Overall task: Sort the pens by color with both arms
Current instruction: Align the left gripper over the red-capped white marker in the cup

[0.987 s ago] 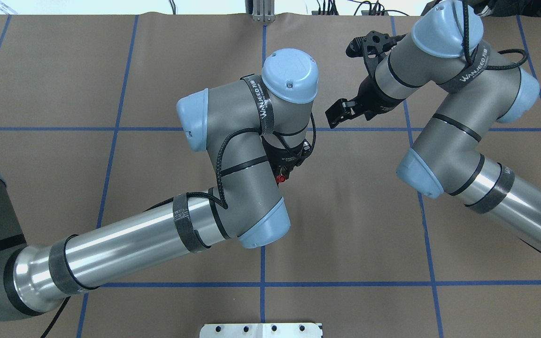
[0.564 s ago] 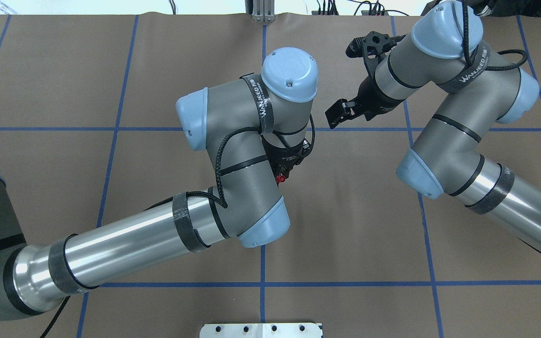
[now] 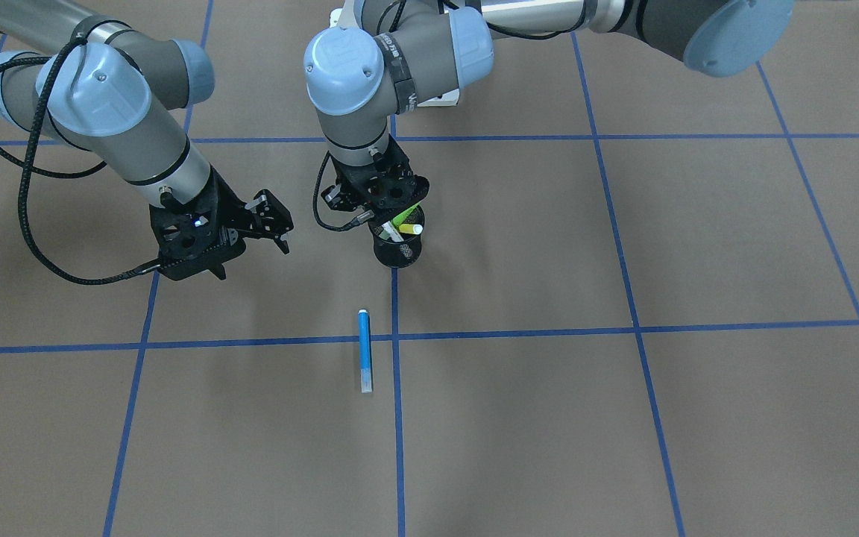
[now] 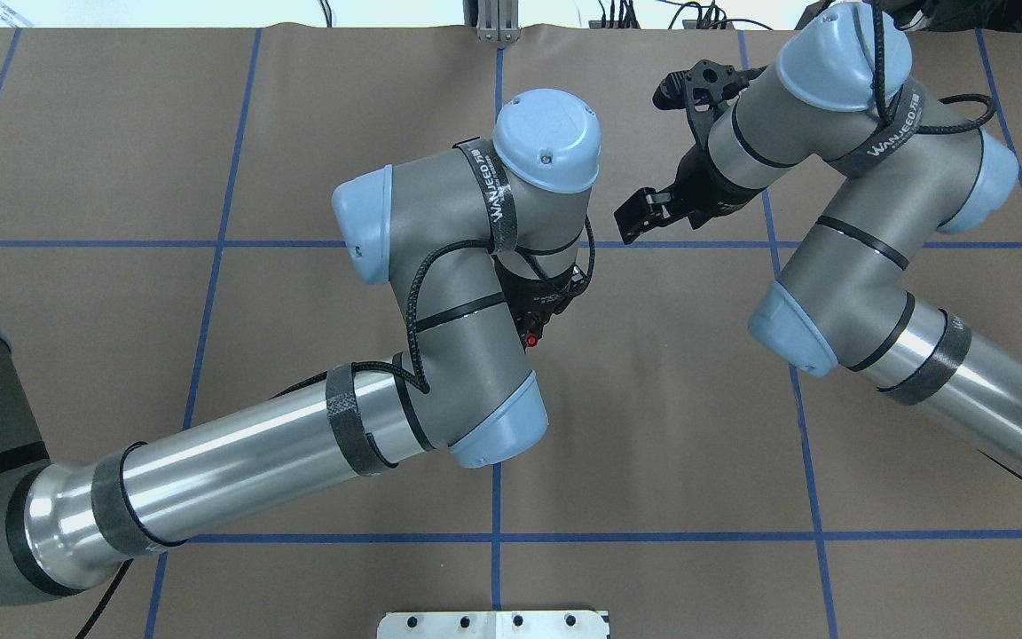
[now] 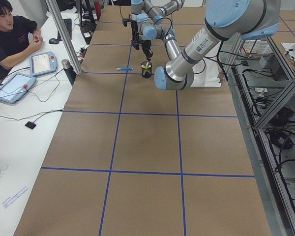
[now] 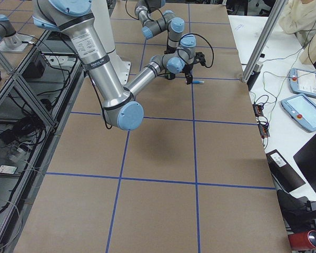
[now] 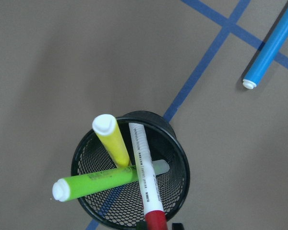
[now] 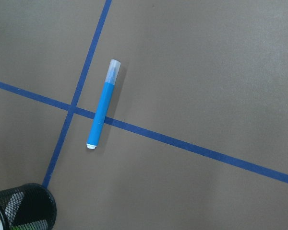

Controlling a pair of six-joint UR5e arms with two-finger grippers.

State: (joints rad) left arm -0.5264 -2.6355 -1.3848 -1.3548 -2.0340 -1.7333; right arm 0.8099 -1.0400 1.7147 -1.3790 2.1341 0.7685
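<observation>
Table cover [image 4: 121,133]: matt brown paper, smooth. Grid lines [image 8: 182,143]: blue tape, slight sheen. Mesh cup [image 7: 175,177]: black wire mesh, looks like metal, matt. Blue pen [image 8: 100,117]: smooth plastic, frosted see-through cap [image 8: 114,71]. Yellow pen [image 7: 113,141] and green pen [image 7: 93,184]: smooth plastic, semi-gloss. White-bodied pen [image 7: 143,167]: glossy plastic with printed text, shiny red cap [image 7: 156,221]. Left arm [image 4: 245,453] and right arm [image 4: 999,390]: polished silver metal tubes, matt grey joint housings. Joint caps [image 4: 546,138]: light blue, satin plastic look. Cables [image 3: 23,194]: black braided sleeve. Straps [image 4: 347,417]: black woven cloth. Right gripper [image 3: 253,259]: matt black, plastic look. Base plate [image 4: 493,624], bottom centre: white painted metal.
</observation>
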